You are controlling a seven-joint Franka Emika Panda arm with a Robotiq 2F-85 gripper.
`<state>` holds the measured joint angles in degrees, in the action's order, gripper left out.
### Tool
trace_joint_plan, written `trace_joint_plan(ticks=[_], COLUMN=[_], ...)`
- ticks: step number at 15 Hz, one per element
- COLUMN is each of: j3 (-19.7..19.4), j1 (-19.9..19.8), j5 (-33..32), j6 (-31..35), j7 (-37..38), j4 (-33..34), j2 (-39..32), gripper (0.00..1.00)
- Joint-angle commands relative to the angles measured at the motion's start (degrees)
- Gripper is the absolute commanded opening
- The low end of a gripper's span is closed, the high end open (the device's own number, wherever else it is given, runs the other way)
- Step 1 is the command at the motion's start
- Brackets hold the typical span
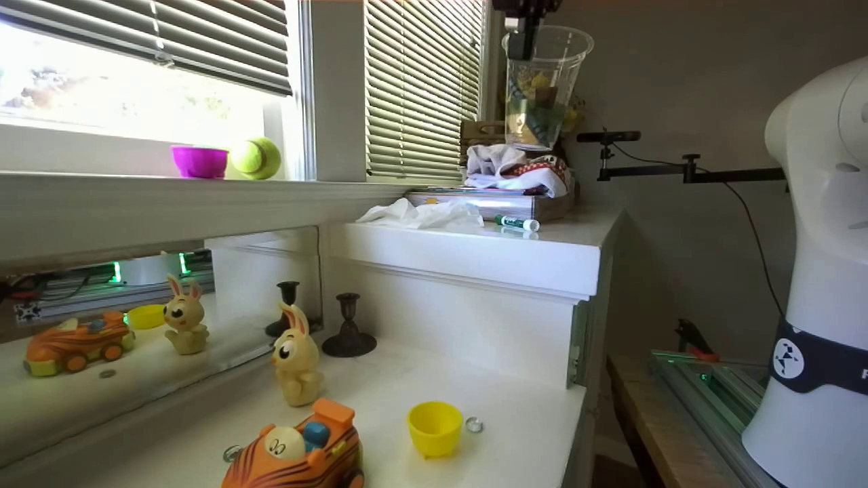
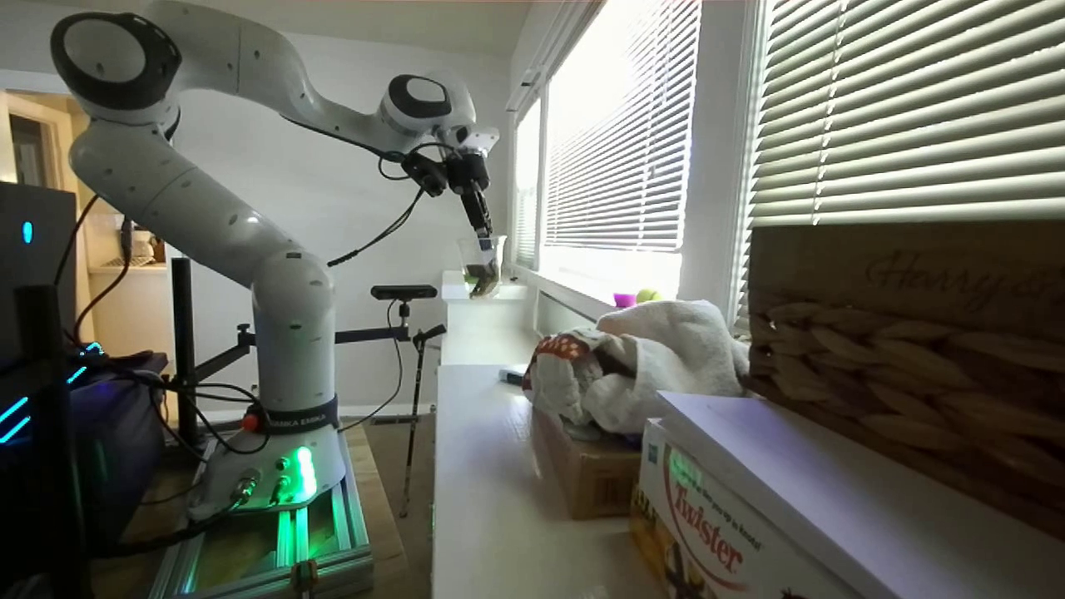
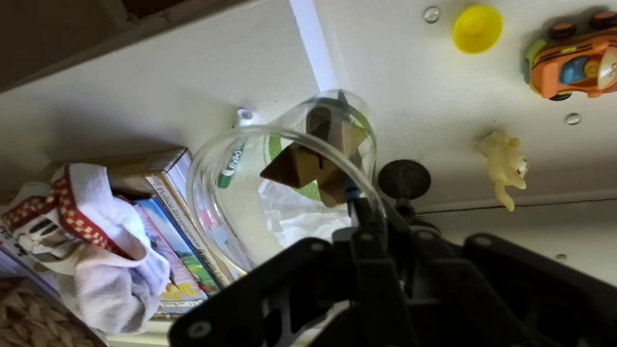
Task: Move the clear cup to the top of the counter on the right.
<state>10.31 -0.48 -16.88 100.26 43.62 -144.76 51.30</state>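
The clear cup (image 1: pixel 553 102) hangs upright or nearly so from my gripper (image 1: pixel 522 51), well above the counter's top. It also shows in an exterior view (image 2: pixel 491 270) and in the wrist view (image 3: pixel 332 140). Brown, green and dark shapes show in or on it. My gripper (image 3: pixel 373 209) is shut on the rim, one finger inside the cup and one outside. The tall white counter (image 1: pixel 468 247) shows its flat top in an exterior view (image 2: pixel 478 466). In the wrist view the cup overlaps the counter's edge (image 3: pixel 313 48) on the worktop side.
A green-capped marker (image 1: pixel 517 223), white tissue (image 1: pixel 427 213), books (image 3: pixel 178 217) and a cloth (image 2: pixel 666 349) lie on the counter. A Twister box (image 2: pixel 749 499) and woven basket (image 2: pixel 907 374) stand there too. The lower worktop holds the yellow cup (image 1: pixel 435 428), toy car (image 1: pixel 305 451), rabbit (image 1: pixel 296 362) and candlestick (image 1: pixel 348 332).
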Motion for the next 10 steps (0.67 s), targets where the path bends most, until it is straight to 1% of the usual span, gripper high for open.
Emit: trace_joint_plan(ticks=[1, 4, 6, 10], j3=[-1.6, -2.5, -3.3, -3.2], j1=[-3.9, -7.5, -9.4, -13.0], j5=[0.3, -2.0, -2.2, -2.6], j6=[1.1, 4.3, 6.7, 11.8], j7=[0.1, 0.8, 0.9, 1.4], j4=[-2.9, -5.1, -6.2, -8.2], j2=[3.3, 2.7, 1.8, -0.2], gripper=[0.01, 0.01, 0.01, 0.01])
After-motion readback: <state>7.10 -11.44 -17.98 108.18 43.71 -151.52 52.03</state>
